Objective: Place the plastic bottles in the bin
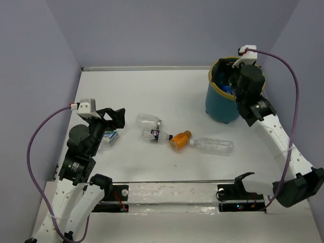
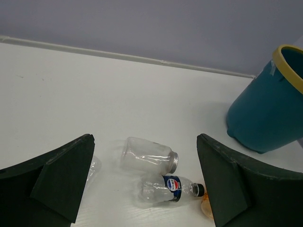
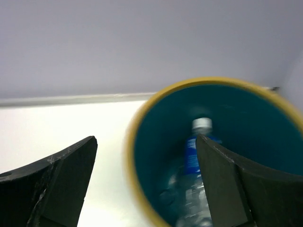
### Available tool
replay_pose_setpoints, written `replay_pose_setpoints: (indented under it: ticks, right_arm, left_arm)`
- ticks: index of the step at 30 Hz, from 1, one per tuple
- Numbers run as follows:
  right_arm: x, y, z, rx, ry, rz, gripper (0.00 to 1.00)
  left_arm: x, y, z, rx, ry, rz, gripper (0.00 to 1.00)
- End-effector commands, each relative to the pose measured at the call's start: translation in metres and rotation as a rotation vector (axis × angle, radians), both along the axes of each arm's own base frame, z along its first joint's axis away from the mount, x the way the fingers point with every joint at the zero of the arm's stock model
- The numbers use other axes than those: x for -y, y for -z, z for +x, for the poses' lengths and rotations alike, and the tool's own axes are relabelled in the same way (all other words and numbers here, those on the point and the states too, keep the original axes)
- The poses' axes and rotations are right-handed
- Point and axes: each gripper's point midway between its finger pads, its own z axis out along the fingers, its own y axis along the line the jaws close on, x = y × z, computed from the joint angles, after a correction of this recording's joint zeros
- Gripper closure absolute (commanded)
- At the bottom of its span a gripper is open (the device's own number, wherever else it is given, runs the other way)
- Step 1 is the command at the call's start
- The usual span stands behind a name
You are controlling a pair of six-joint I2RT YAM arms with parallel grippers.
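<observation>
The teal bin [image 1: 218, 104] with a yellow rim stands at the back right. My right gripper [image 1: 229, 80] is open and empty just above its mouth. In the right wrist view [image 3: 146, 140] a blue-labelled bottle [image 3: 193, 158] lies blurred inside the bin [image 3: 134, 142]. A clear jar-like bottle [image 1: 148, 120], a blue-labelled bottle [image 1: 155, 135], a short orange bottle [image 1: 179, 140] and a long clear bottle [image 1: 215, 146] lie mid-table. My left gripper [image 1: 114, 123] is open and empty, left of them. Its wrist view [image 2: 144, 144] shows the jar-like bottle [image 2: 149, 153] and the blue-labelled bottle [image 2: 168, 187] ahead.
Another small bottle with a blue-white label [image 1: 111, 135] lies right by my left gripper, half hidden behind the left finger in the wrist view [image 2: 94, 166]. Grey walls close the table at the back and sides. The bin [image 2: 262, 113] stands far right of the left gripper.
</observation>
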Motion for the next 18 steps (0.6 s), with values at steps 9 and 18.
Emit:
replay_pose_setpoints:
  ticks: [9,18]
  right_arm:
    - [-0.174,0.218,-0.153,-0.588,-0.582,0.104,0.09]
    - [-0.237,0.227,-0.15,-0.499,-0.863,-0.144,0.09]
  left_arm:
    - [0.008,0.002,0.01,0.001,0.034,0.011,0.01]
    - [0.007,0.003,0.013,-0.006,0.031,-0.002,0.01]
